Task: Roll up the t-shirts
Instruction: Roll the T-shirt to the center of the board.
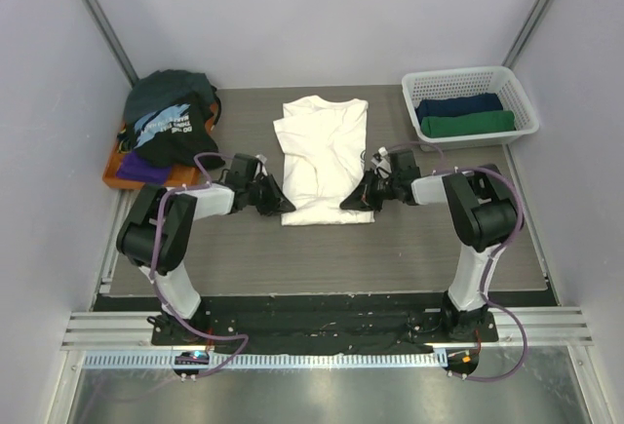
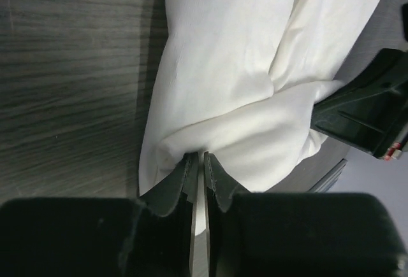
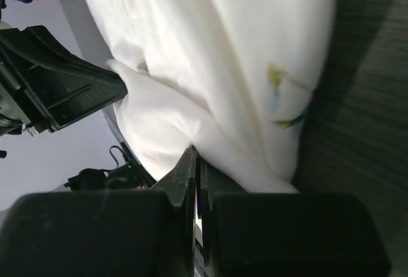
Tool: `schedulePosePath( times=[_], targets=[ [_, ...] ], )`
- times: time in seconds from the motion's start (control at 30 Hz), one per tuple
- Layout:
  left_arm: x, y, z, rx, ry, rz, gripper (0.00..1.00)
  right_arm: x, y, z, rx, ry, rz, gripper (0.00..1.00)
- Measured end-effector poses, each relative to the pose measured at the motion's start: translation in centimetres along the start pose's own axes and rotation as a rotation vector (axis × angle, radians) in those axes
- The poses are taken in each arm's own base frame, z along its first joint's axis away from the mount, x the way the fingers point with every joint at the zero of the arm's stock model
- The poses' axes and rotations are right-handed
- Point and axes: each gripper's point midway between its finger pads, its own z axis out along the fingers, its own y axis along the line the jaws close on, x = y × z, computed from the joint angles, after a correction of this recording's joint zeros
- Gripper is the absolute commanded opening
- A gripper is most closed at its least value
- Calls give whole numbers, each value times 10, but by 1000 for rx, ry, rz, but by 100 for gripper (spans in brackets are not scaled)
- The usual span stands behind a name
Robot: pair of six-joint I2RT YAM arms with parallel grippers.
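A cream-white t-shirt (image 1: 320, 156) lies flat in the middle of the table, collar away from me, its near hem bunched into a fold. My left gripper (image 1: 278, 200) sits at the hem's left corner. In the left wrist view its jaws (image 2: 199, 158) are shut on a pinch of the white cloth (image 2: 242, 86). My right gripper (image 1: 356, 197) is at the hem's right corner, jaws (image 3: 194, 156) shut on the fabric (image 3: 210, 67). More t-shirts (image 1: 171, 127), black with pale-blue print, purple and dark teal, are piled at the back left.
The pile rests on a flat orange tray (image 1: 115, 173). A white lattice basket (image 1: 468, 81) at the back right holds a navy roll (image 1: 460, 107) and a green roll (image 1: 468, 125). Walls close in on the left, right and far sides.
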Motion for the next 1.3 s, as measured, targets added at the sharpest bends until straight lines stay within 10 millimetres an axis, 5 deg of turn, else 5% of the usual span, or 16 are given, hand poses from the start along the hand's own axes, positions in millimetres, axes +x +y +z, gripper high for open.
schedulePosePath(
  times=[0.2,0.37,0.53,0.77,1.07,1.3],
  targets=[
    [-6,1,9,19,-21,9,13,-2,-15,7,-40,26,41,7],
    [-9,0,6,14,-42,28,23,-4,-13,1,-18,2,13,35],
    [-19,-10,-24,-8,-129,92,37,-12,0,-28,81,-80,-79,48],
    [-15,-27,-68,47,-228,176,46,-13,13,-78,202,-231,-226,49],
    [33,22,-54,-5,-151,165,47,24,-50,-89,397,-192,-206,50],
    [37,23,-43,25,-155,183,47,23,-56,-89,421,-195,-224,50]
  ],
)
